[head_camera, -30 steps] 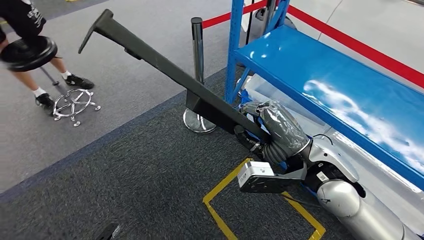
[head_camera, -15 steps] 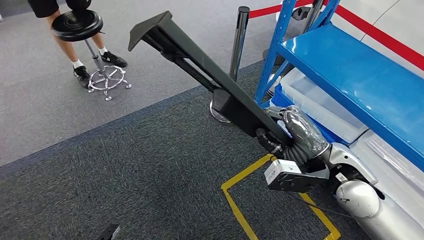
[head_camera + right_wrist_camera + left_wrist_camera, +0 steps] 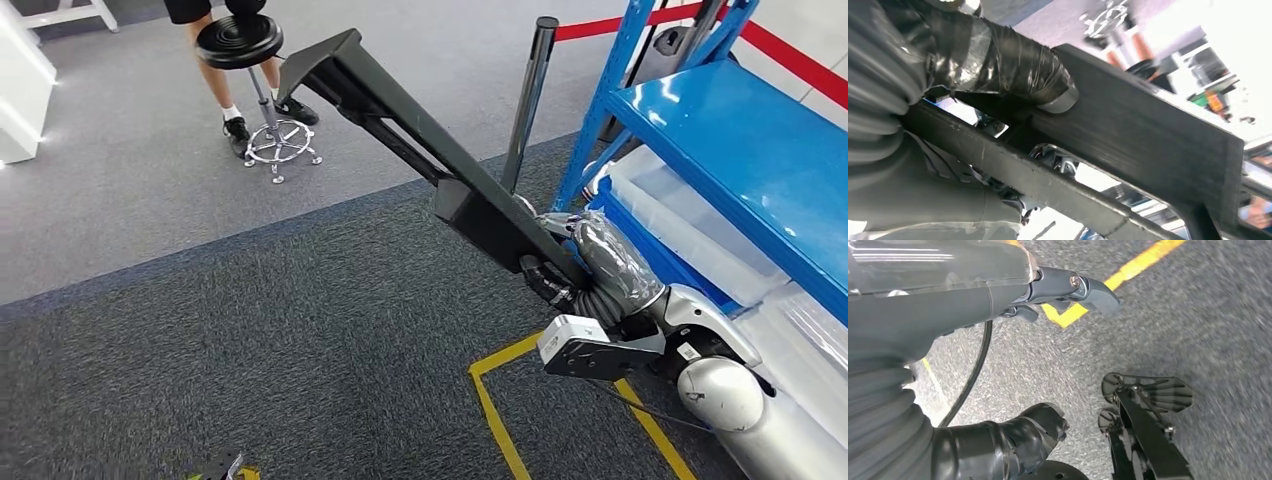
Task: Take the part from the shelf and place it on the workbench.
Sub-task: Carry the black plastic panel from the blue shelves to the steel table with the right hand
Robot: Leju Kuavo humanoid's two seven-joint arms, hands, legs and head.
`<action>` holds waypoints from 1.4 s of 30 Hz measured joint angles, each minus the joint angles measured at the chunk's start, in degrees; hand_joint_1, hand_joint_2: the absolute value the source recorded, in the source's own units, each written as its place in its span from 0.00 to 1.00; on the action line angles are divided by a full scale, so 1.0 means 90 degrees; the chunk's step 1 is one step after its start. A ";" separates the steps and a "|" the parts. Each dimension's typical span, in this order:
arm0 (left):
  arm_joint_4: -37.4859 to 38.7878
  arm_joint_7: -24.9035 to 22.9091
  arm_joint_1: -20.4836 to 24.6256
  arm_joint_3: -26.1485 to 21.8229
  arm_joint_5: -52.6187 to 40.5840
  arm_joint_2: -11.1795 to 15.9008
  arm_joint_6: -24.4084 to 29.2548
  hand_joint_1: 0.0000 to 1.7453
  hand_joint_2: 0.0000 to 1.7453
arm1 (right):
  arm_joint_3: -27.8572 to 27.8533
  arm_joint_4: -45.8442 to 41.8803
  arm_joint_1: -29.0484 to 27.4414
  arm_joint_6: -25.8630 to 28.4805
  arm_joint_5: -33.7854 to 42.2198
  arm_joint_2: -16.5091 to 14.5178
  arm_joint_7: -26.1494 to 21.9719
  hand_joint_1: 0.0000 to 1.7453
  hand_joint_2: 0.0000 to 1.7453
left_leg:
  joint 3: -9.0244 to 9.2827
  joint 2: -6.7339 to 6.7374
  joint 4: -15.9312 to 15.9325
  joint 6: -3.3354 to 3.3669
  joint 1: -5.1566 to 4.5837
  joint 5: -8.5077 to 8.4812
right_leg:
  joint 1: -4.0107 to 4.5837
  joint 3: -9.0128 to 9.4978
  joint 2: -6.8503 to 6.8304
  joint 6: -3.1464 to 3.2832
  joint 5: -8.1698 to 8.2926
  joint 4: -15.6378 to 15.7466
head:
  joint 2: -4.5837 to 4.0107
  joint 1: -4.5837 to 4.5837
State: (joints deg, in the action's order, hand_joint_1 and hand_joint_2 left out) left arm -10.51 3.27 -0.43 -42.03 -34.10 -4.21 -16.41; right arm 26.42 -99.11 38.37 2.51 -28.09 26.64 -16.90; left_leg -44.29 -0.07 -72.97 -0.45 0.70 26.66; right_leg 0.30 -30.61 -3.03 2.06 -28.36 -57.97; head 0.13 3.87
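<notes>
Carrying is the step in hand, as I judge it: the right hand (image 3: 590, 262) is closed around the near end of the part (image 3: 420, 140), a long black bar with a flanged far end that juts out over the grey carpet (image 3: 250, 330), clear of the blue shelf (image 3: 740, 150) beside the right arm. The right wrist view confirms the grasp, with the taped thumb (image 3: 1013, 65) pressed on the bar's flat face. The part is thus off the shelf and held in the air, angled upward and away from the robot. The left hand (image 3: 998, 440) hangs over the floor with nothing in it; its thumb and a darker finger stand apart, so I read it as open. What comes next calls for finding the surface and bringing the part to it, keeping the long free end away from the chrome post (image 3: 528, 100), the black stool (image 3: 245, 60) and the person (image 3: 215, 60) standing behind that stool. No workbench can be made out for certain; a white edge (image 3: 25, 80) at the far left may belong to one, but it is cut off. How the right fingers wrap under the bar is hidden by the hand's cover, and the right wrist view's background is blown out and blurred.
</notes>
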 joint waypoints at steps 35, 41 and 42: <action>0.0002 0.2242 -0.0018 0.0064 -0.0552 0.0309 0.0109 0.00 1.00 | -0.0174 -0.0464 -0.1097 0.0536 -0.0550 0.0263 0.0171 1.00 1.00 | 0.0970 0.0293 0.1441 0.0144 -0.0037 -0.0167 | -0.0065 -0.0168 -0.0363 -0.0256 0.0044 -0.0137 | 0.0000 0.0031; 0.0018 0.2485 -0.0056 0.0192 -0.0657 0.0307 -0.0313 0.00 1.00 | -0.1115 -0.0758 -0.1647 0.0252 -0.0101 0.0896 -0.0267 1.00 1.00 | 0.0972 -0.0002 0.1580 0.0405 -0.0047 -0.0254 | -0.0123 -0.0436 0.0090 -0.0426 -0.0413 -0.0778 | 0.0000 0.0018; 0.0019 0.2396 -0.0036 0.0194 -0.0633 0.0307 -0.0388 0.00 1.00 | -0.1205 -0.0763 -0.1671 0.0193 -0.0081 0.0946 -0.0290 1.00 1.00 | 0.0960 -0.0052 0.1583 0.0433 -0.0058 -0.0265 | -0.0122 -0.0649 0.0233 -0.0425 -0.0629 -0.1212 | 0.0000 0.0015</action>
State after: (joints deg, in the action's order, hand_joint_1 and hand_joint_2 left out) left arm -10.34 24.83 -0.75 -40.29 -39.80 -1.44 -19.91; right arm 15.57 -105.97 23.34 4.25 -28.82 35.16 -19.50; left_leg -35.65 -0.53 -58.72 3.45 0.18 24.28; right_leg -0.79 -36.45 -0.94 -1.76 -34.01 -68.89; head 0.13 4.01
